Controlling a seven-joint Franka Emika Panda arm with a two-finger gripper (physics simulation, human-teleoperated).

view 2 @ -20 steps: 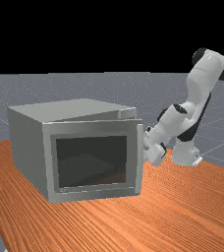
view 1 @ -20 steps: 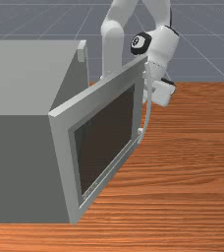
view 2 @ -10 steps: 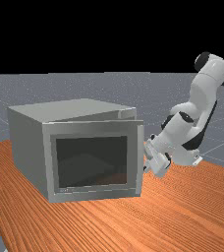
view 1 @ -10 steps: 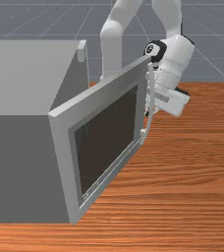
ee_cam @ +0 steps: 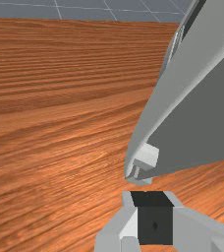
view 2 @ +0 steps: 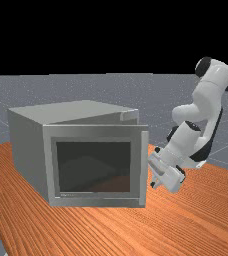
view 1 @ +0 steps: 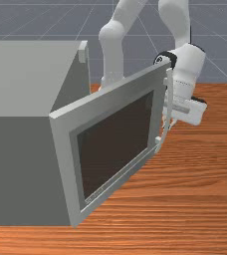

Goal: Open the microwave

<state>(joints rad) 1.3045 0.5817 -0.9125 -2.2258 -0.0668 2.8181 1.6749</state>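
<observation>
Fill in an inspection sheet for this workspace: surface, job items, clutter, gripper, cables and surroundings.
Surface: orange-brown wood table, grain visible.
Job's things: microwave on the table; door partly open, its curved handle by the free edge.
Clutter: nothing seen.
Gripper: at the door's handle side, close to the handle; contact can't be confirmed.
Cables: nothing seen.
Surroundings: grey floor with pale grid lines; black backdrop in the far view.
</observation>
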